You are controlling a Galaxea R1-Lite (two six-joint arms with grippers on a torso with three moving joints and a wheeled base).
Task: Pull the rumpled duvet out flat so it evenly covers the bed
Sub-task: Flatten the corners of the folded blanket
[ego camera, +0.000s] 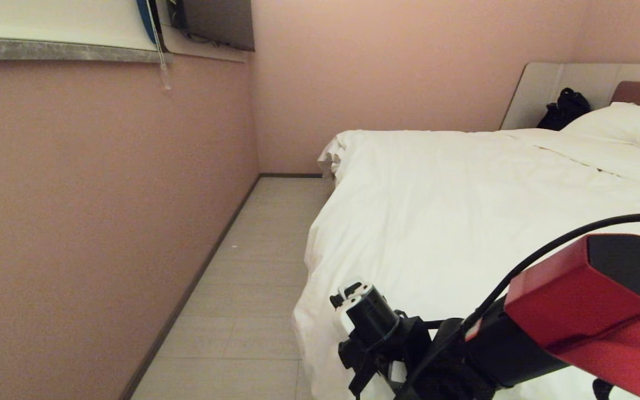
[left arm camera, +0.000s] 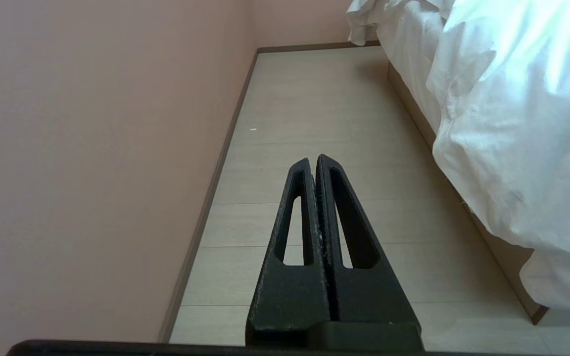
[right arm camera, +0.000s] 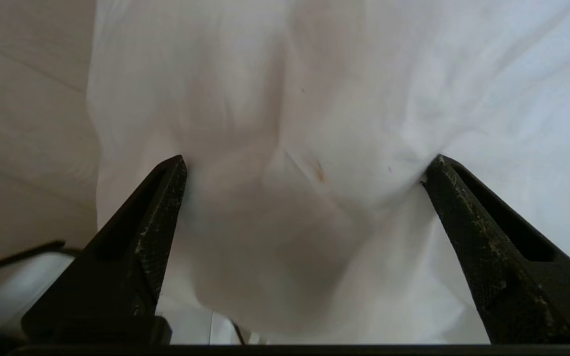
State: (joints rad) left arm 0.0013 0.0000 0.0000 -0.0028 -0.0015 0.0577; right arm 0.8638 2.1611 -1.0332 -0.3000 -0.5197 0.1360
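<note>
The white duvet [ego camera: 464,222] lies spread over the bed [ego camera: 542,89] with light wrinkles. Its near corner drapes over the bed's near left edge toward the floor. My right arm [ego camera: 575,311] reaches in from the lower right to that corner. My right gripper [right arm camera: 305,168] is open wide, and a soft bulge of duvet [right arm camera: 314,123] lies between the spread fingers without being pinched. One fingertip [right arm camera: 438,173] touches the fabric. My left gripper [left arm camera: 313,160] is shut and empty, well above the floor beside the hanging duvet [left arm camera: 512,123].
A pink wall [ego camera: 103,194] runs along the left, leaving a narrow strip of pale floor [ego camera: 253,289] between it and the bed. A white pillow [ego camera: 625,125] and a black bag [ego camera: 567,108] sit at the headboard. The bed's base [left arm camera: 502,247] shows under the duvet.
</note>
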